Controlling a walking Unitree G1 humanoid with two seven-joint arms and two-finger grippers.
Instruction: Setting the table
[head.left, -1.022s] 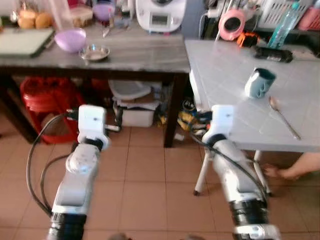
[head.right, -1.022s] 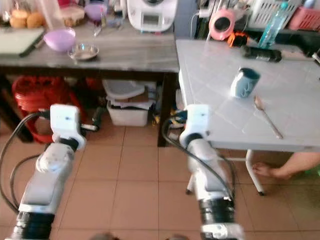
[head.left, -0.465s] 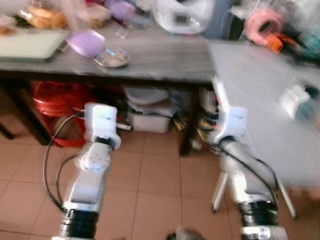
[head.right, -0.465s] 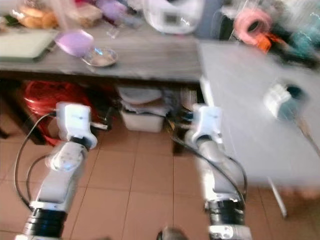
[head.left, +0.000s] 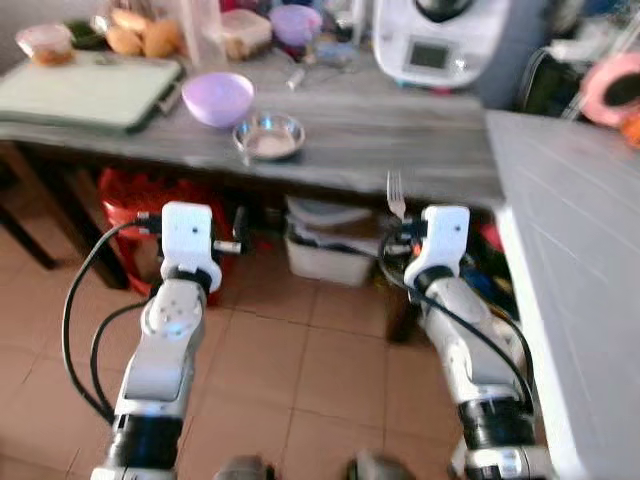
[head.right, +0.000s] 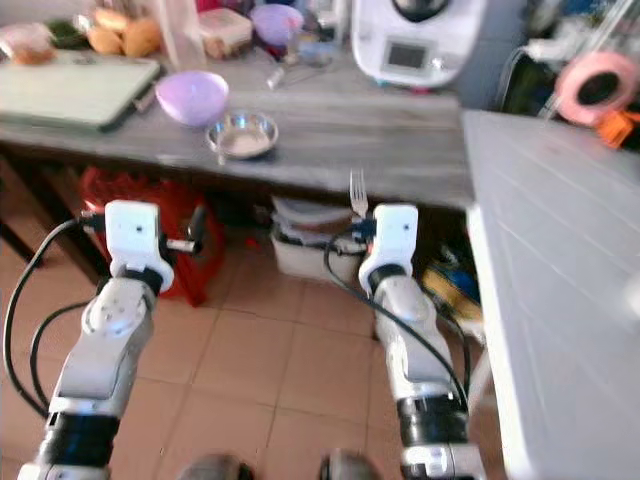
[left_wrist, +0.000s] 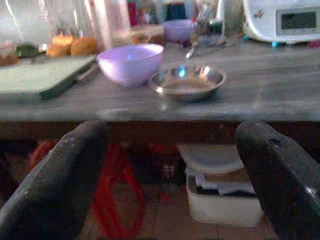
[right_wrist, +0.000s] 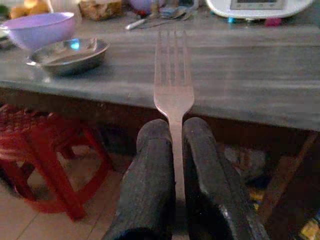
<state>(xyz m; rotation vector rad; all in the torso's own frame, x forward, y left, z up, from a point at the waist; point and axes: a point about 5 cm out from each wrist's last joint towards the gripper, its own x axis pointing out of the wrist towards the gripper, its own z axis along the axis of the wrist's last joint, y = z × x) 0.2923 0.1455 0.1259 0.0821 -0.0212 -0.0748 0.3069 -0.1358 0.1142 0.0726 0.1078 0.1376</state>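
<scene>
Between the right gripper's (right_wrist: 175, 150) two black fingers sits a metal fork (right_wrist: 173, 85), pinched by its handle with the tines pointing forward toward the grey counter (head.left: 400, 140). From the head views the fork (head.left: 394, 194) points forward, nearly level, just ahead of the right wrist, short of the counter's front edge and above the tiled floor. The left gripper (left_wrist: 170, 175) is spread wide and carries nothing; through the gap between its fingers (left_wrist: 65, 170) a lilac bowl (left_wrist: 131, 62) and a small steel dish (left_wrist: 187, 82) rest close together on the counter, with a cutting board (head.left: 90, 90) off to the left and a white kitchen appliance (head.left: 445, 40) at the back. The white tiled table (head.left: 570, 270), presumably the one being set, runs along the robot's right side, and a pink round device and an orange thing are at its far end.

As a judgement of progress: one piece of cutlery is picked up and in transit, but it is not yet laid down. Delivering the fork to the table is left, and probably fetching bowls or dishes from the counter after that; how much of the setting already lies farther along the table cannot be told
</scene>
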